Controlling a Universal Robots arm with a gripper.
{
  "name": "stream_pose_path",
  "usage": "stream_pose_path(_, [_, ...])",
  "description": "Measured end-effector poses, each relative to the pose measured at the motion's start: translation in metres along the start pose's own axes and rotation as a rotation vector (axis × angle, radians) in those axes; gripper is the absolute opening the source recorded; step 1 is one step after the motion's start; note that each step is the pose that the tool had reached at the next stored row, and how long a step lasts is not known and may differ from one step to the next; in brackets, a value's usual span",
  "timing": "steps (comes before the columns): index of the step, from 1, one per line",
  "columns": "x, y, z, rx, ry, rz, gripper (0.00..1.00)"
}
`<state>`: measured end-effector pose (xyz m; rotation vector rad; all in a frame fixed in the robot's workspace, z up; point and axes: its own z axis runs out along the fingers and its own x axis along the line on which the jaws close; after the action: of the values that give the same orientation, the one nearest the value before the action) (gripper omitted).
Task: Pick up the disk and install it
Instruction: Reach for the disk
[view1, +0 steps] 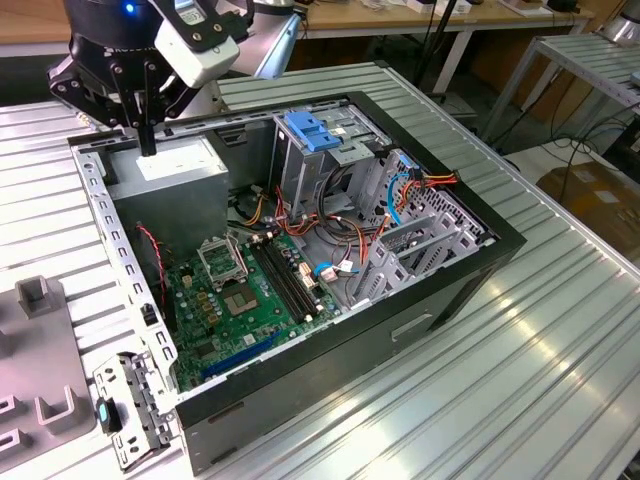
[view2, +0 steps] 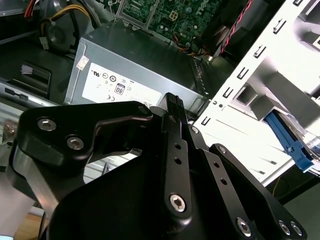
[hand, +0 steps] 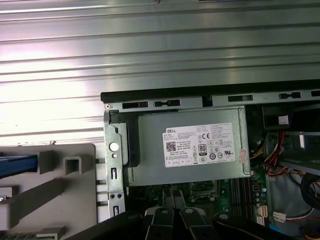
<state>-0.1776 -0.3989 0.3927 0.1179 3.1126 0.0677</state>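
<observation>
Claw (view1: 147, 148) pinched narrow, empty, over the power-supply box (view1: 170, 168). Disk (hand: 17, 166) off to its side, ungrasped. Risk of striking the case rim (view1: 95, 195) if swung low.

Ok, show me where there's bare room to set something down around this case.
Bare ribbed table on the exterior view's right of the case, and past the case wall by the power supply. Inside is crowded: motherboard, cables, drive cage. The hand hangs over the power supply.
</observation>
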Motion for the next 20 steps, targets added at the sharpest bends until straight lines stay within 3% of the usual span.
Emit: stream_pose_path(20, [0.0097,-0.0007,-0.0001,0.0,0.0,0.0,0.11])
